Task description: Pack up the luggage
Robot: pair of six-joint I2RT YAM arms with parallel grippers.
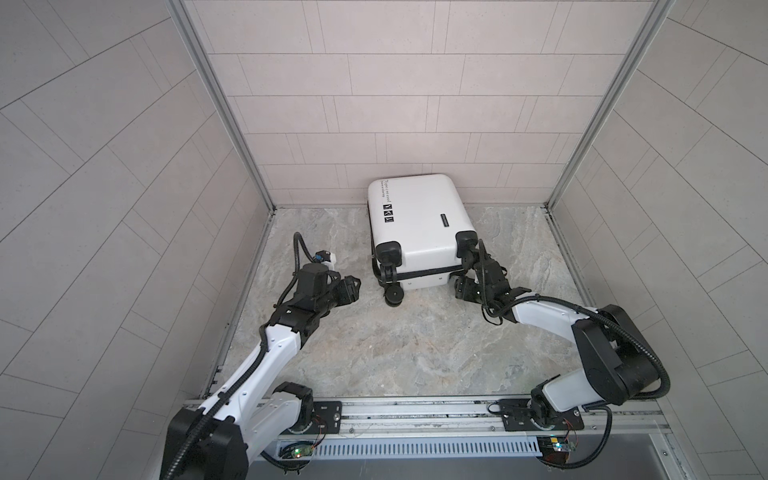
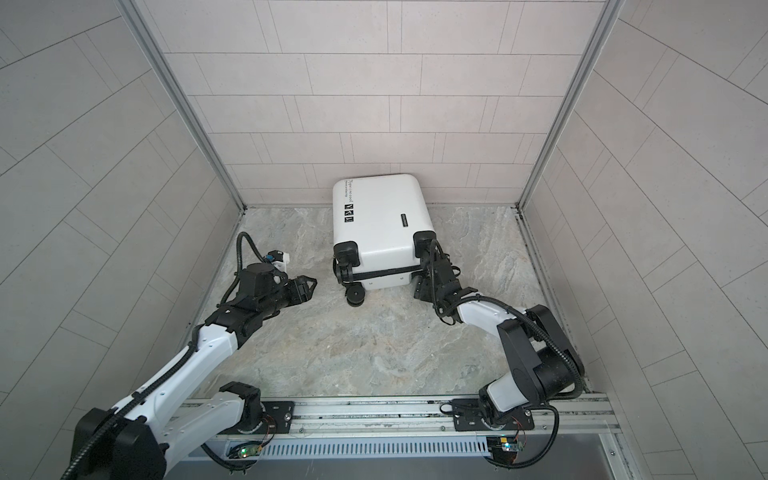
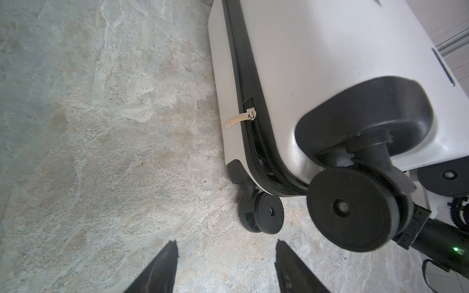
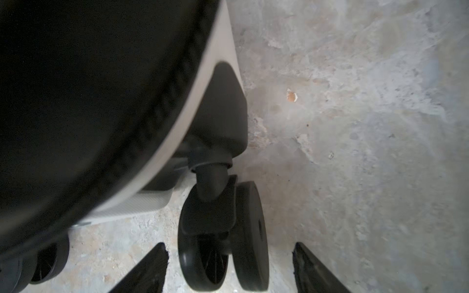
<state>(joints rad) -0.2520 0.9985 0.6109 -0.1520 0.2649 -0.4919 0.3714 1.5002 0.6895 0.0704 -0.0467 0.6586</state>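
The luggage (image 1: 419, 224) (image 2: 380, 224), a white hard-shell suitcase, lies flat near the back wall with its black wheels toward the front. In the left wrist view its zipper pull (image 3: 238, 119) sits on the black zipper band, and the zipper gapes slightly round the corner below it. My left gripper (image 1: 353, 286) (image 2: 311, 286) (image 3: 226, 243) hovers open and empty, left of the near-left wheel (image 3: 269, 215). My right gripper (image 1: 460, 286) (image 2: 419, 286) (image 4: 230, 246) is open at the near-right corner. Its fingers straddle the wheel (image 4: 223, 241) with gaps on both sides.
Tiled walls close in the marble floor (image 1: 415, 345) on the left, back and right; the suitcase's far end is close to the back wall. A metal rail (image 1: 415, 411) with both arm bases runs along the front edge.
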